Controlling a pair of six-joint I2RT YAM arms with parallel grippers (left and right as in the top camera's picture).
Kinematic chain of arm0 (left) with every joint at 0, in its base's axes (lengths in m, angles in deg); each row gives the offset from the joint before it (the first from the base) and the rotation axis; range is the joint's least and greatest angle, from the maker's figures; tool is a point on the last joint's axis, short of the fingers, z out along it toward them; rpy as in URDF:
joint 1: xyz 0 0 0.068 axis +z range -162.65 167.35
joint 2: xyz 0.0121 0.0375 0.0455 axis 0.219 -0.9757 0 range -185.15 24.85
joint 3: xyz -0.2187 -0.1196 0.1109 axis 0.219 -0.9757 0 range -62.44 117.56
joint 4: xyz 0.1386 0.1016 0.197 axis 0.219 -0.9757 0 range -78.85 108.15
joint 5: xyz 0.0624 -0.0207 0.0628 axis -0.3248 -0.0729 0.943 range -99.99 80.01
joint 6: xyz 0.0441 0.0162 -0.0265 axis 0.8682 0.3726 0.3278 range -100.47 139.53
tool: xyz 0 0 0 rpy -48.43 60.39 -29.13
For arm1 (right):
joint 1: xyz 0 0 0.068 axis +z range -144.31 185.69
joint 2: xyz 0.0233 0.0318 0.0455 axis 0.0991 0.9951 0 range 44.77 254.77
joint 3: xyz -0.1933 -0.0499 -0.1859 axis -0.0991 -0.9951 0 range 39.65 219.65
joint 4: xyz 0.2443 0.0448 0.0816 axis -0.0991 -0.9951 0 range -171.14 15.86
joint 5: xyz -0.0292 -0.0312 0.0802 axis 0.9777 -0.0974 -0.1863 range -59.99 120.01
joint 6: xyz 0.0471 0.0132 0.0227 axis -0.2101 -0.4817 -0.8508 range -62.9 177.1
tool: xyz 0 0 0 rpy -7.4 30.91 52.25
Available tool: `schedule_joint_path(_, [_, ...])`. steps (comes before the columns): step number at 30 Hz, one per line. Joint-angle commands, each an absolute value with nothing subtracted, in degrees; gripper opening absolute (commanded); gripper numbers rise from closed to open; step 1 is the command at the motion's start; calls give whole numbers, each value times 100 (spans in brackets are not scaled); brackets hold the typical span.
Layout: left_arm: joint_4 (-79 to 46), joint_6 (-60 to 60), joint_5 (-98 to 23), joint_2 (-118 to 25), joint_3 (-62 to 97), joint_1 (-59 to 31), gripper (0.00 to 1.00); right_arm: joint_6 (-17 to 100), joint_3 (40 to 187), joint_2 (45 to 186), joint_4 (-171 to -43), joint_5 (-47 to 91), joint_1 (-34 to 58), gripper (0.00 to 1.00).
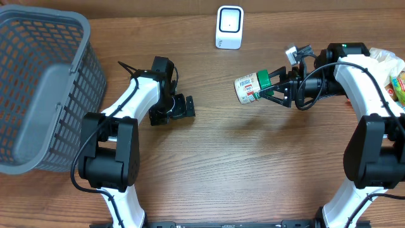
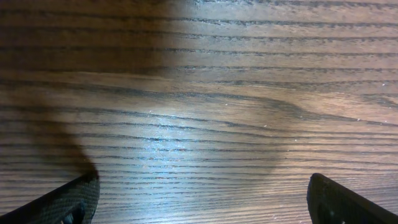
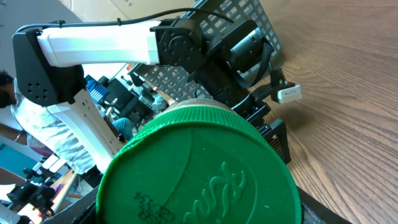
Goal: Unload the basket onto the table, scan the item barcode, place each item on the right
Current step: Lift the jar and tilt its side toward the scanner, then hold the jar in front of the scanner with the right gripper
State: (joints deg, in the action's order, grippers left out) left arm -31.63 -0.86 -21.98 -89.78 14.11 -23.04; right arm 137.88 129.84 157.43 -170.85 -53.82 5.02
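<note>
The item is a canister with a white printed label and a green lid. It lies sideways above the table, its base pointing left. My right gripper is shut on its lid end. The right wrist view is mostly filled by that green lid, with the right gripper around it. A white scanner stands at the far edge, beyond the canister. The barcode is too small to make out. My left gripper hovers open over bare wood, its fingertips wide apart around nothing.
A grey mesh basket fills the left side of the table. Packaged goods lie at the far right behind my right arm. My left arm and the basket show behind the lid in the right wrist view.
</note>
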Motion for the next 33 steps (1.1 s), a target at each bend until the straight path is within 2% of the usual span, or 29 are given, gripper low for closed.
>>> schedule_joint_path(1, [-2992,148,-2298,-9161,1315,-2285,100,13829,13165,15459,-17074,-5756,509,50])
schedule_joint_path(7, [-2981,150,-2300,-9161,1315,-2285,100,13702,13165,15459,-16912,-5798,509,50])
schedule_joint_path(11, [-2979,148,-2303,-9161,1315,-2285,100,12843,13165,15459,-16147,-5881,509,50])
schedule_joint_path(14, [-2981,148,-2314,-9161,1315,-2285,100,11681,13165,15459,-15070,-5885,544,50])
schedule_joint_path(19, [-2981,148,-2314,-9161,1315,-2285,100,9060,13165,15459,-12534,-5673,786,50])
schedule_joint_path(23, [-2981,148,-2314,-9161,1315,-2285,100,6695,13165,15459,-10344,-4563,1086,49])
schedule_joint_path(27, [-2981,148,-2314,-9161,1315,-2285,100,5491,13165,15461,-9009,-3747,1250,50])
schedule_joint_path(33, [-2949,148,-2309,-9161,1315,-2285,100,4935,13165,15461,-8653,-2134,1272,53])
